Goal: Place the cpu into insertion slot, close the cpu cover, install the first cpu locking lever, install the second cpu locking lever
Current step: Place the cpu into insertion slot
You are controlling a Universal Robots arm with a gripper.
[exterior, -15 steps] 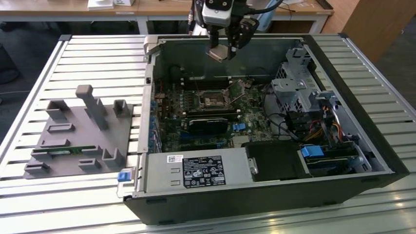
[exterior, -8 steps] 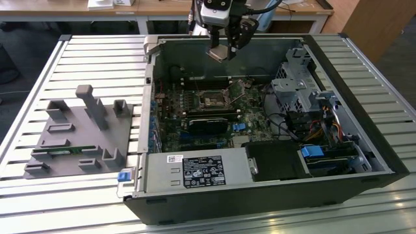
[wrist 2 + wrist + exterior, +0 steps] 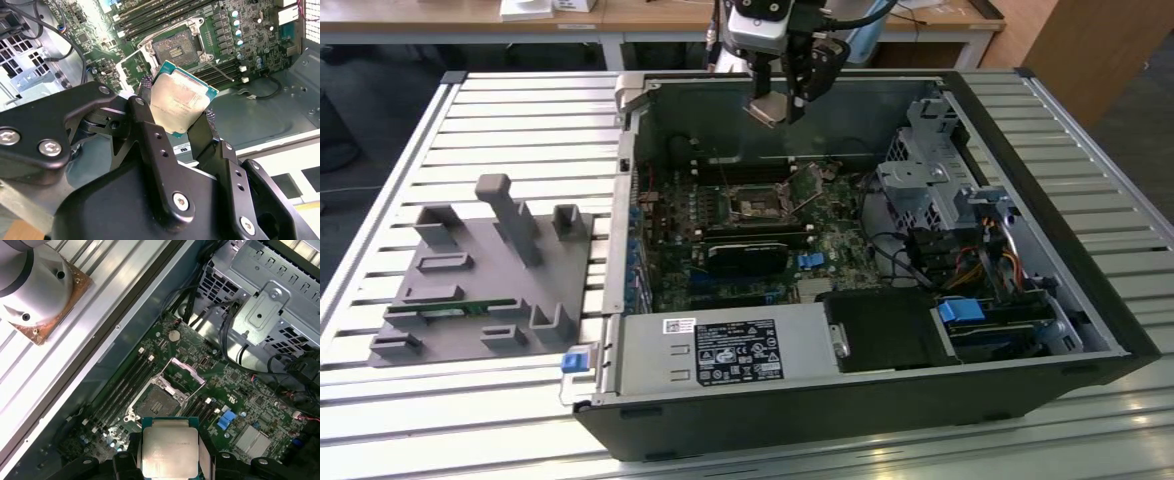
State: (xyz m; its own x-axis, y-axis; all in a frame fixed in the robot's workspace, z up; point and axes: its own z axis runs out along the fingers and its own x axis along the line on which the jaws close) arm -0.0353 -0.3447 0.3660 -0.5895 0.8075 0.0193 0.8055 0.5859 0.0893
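We are gripping the cpu (image 3: pixel 185 95) by its edges with the tool (image 3: pixel 176 104) clenched on it, holding it in the air over the open computer case (image 3: pixel 854 405). Below, the insertion slot (image 3: pixel 156 402) is lying bare, with its cpu cover (image 3: pixel 186 371) standing raised.

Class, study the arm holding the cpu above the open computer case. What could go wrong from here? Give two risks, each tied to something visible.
1. The gripper holds the cpu by two opposite edges only, high above the insertion slot; the chip might slip or twist and seat askew.
2. The cpu cover stands raised beside the slot, so the descending gripper or chip could clip it.
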